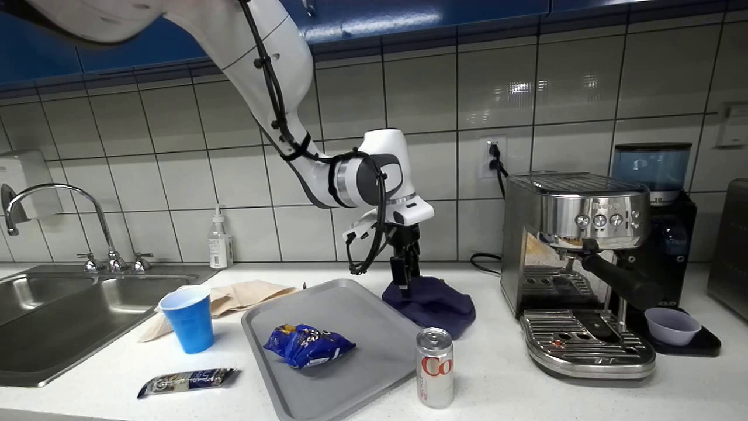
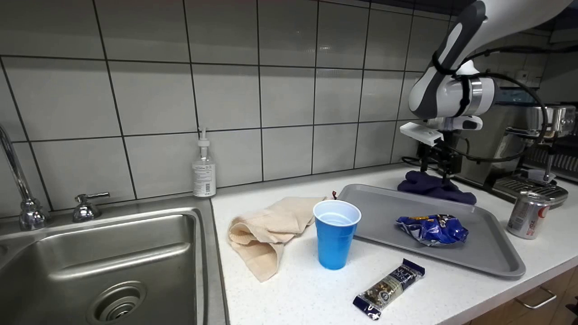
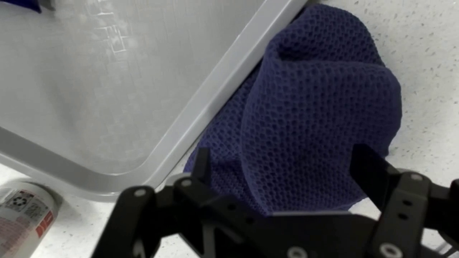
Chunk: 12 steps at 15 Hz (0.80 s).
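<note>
1. The cloth (image 3: 315, 114), dark blue and rumpled, lies on the counter (image 1: 497, 380), close along the rim of the tray (image 1: 362, 316). One soft fold rises in its middle.
2. The claw (image 3: 281, 154) stands at the cloth with its fingers spread wide, and it has hold of nothing. The cloth shows in the gap between the fingers; whether the tips touch it, I cannot tell.
3. In my judgement, the step in hand is the lining up of the claw over the cloth, before any grip. A grip from here would call for the fingers to sit low on both sides of the fold and to close, without catching the tray's rim.
4. The tray carries a blue bag (image 1: 310, 346), crumpled; what is inside it is hidden.
5. The can (image 1: 435, 371) stands upright just beside the tray. If there is drink in it, I cannot tell.
6. The cup (image 2: 335, 239) stands upright near the towel (image 2: 284, 216) and the bar (image 2: 389, 290). Its white inside is visible, but I cannot make out any content.
7. The sink (image 2: 135, 243) shows its drain (image 2: 116, 304).
8. Beside the coffee machine (image 1: 593, 202), a small bowl (image 1: 672, 333) stands; its content is not clear.
</note>
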Tool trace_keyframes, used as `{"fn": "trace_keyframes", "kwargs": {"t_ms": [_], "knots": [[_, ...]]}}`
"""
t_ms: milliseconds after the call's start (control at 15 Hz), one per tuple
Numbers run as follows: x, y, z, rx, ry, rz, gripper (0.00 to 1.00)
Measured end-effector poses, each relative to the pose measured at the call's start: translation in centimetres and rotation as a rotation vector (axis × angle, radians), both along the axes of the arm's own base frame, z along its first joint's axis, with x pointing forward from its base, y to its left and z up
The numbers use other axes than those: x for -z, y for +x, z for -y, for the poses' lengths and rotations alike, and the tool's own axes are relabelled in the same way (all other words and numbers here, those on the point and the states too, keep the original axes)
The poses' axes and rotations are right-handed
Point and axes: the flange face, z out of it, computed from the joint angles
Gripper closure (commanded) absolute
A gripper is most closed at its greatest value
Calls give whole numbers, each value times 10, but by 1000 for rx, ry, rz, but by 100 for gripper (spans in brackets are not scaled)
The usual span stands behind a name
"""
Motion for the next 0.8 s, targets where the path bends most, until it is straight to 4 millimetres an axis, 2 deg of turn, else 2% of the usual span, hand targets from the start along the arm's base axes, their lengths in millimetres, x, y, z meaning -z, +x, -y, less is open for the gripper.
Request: {"fn": "trace_keyframes", "kwargs": {"t_ms": [267, 800], "knots": [[6, 9, 0, -8, -11, 15, 0], [35, 23, 1, -25, -28, 1, 0]]}}
